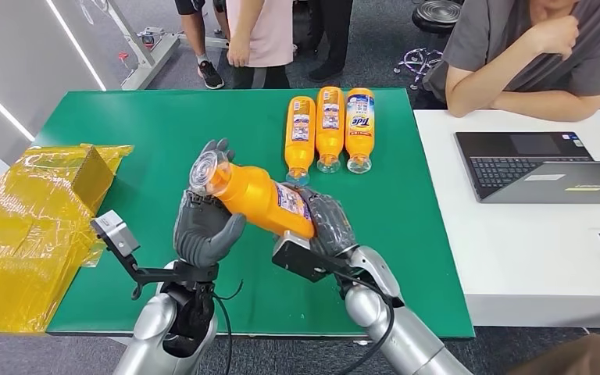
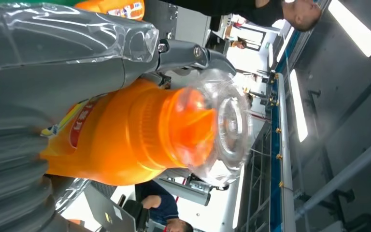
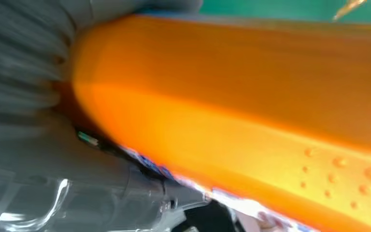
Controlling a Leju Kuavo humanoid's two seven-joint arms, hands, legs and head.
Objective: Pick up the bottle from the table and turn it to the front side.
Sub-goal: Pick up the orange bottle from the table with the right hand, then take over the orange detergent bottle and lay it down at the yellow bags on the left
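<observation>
Held aloft over the near middle of the green table [image 1: 164, 125]: an orange detergent bottle [image 1: 259, 199], lying on a slant, clear cap [image 1: 205, 170] up and to the left, base down and to the right. Flanked at the neck end by the open left hand [image 1: 203, 226], fingers rising behind the cap, thumb under the shoulder. Gripped at the base end by the right hand [image 1: 328, 223], fingers wrapped over the label. Probably worked between both hands so that one can loosen and regrip while the other rolls the body about its long axis. Label partly up, its small print suggesting the back side, so likely mid-turn rather than done.

Farther off, right of centre: three matching Tide bottles [image 1: 330, 129] laid side by side, caps pointing near; the rightmost with its front logo up, the other two with small-print labels up. At the left edge, a yellow-wrapped box [image 1: 31, 226]. On the white desk to the right, a laptop [image 1: 547, 166], with a seated person behind it.
</observation>
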